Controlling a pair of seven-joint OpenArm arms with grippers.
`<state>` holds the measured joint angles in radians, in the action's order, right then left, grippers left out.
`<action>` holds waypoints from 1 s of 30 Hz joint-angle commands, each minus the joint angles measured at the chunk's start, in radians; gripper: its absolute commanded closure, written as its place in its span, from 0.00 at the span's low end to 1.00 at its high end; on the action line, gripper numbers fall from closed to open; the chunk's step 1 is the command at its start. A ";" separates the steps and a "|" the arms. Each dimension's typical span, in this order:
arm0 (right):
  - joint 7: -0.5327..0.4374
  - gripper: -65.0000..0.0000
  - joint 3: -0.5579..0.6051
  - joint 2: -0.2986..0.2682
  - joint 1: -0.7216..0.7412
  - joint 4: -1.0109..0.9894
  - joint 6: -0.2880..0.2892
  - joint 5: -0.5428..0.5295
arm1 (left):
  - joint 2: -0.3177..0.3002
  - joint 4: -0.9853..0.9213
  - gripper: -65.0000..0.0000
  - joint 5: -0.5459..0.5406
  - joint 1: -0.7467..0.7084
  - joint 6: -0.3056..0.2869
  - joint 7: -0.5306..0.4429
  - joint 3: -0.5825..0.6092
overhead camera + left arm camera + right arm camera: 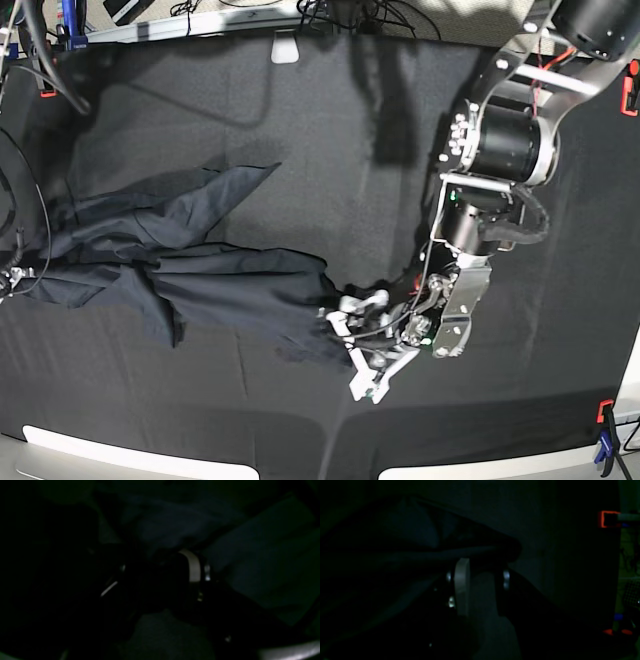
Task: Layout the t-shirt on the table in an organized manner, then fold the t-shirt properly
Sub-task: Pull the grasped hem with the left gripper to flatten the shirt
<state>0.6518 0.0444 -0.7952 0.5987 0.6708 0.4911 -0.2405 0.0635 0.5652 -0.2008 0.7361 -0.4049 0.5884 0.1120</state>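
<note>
The dark navy t-shirt point(190, 260) lies crumpled and bunched lengthwise across the matte black tabletop point(300, 130), stretching from the 9 o'clock edge toward centre, one pointed flap jutting toward 12 o'clock.

No readable text, label, brand or number is seen anywhere; both wrist views are too dark for any lettering.

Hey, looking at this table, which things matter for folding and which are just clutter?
Job:
- crumpled dark navy cloth t-shirt
- matte black fabric-covered table
- left gripper, at the shirt's edge
- right gripper, cloth across its jaws

Lying about:
- red clamp
- orange clamp
- cables
</note>
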 commanded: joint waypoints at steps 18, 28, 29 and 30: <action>-0.015 0.75 -0.005 -0.021 0.030 0.017 0.006 -0.006 | -0.034 0.132 1.00 -0.035 0.070 0.380 -0.391 -0.001; -0.002 0.75 -0.005 0.057 0.030 0.017 0.018 -0.007 | -0.056 0.135 0.95 0.054 0.135 0.328 -0.195 -0.001; -0.013 0.75 -0.005 0.064 0.030 0.017 0.032 -0.007 | -0.060 0.137 0.87 0.054 0.128 0.240 -0.155 -0.001; -0.021 0.75 -0.005 0.068 0.030 0.017 0.043 -0.006 | -0.065 0.138 0.82 0.046 0.122 0.142 -0.117 -0.001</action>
<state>0.6548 0.0444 -0.7040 0.5961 0.6704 0.5270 -0.2386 -0.0067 0.6830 -0.1417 0.8127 -0.2779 0.5034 0.1112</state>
